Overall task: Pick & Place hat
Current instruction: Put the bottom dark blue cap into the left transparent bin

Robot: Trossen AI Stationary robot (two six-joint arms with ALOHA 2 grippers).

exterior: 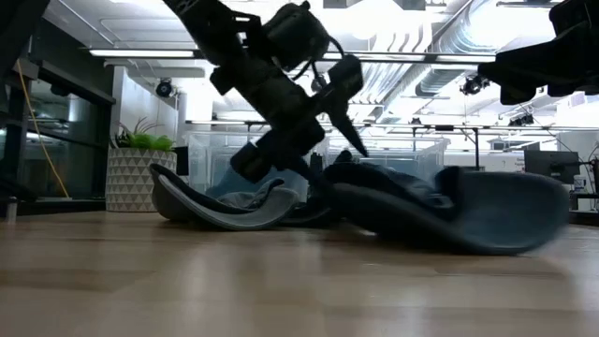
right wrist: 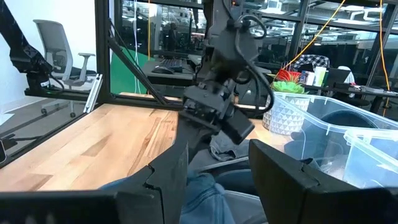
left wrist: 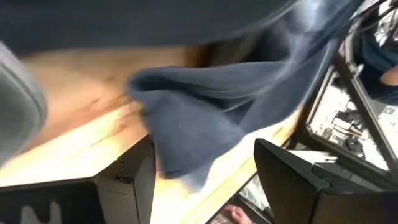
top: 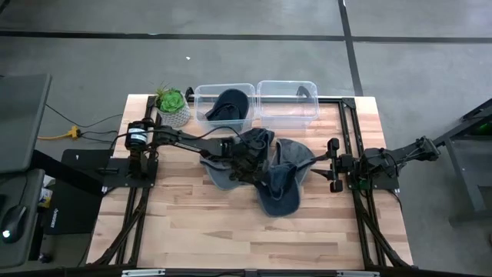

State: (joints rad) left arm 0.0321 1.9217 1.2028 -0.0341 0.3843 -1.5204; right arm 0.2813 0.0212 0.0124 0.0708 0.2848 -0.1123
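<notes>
High view: my left claw (top: pixel 244 163) hangs released over piled hats (top: pixel 278 185) on the worktop (top: pixel 200 223); closing here, I risk pinching two overlapping caps together.

No words or numbers can be read here — no labels, no brand names, no signs on anything — not on the table, the bins or the arms.

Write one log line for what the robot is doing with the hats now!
left gripper: open, over hat pile | right gripper: open, waiting beside pile | left bin: one hat inside
</notes>
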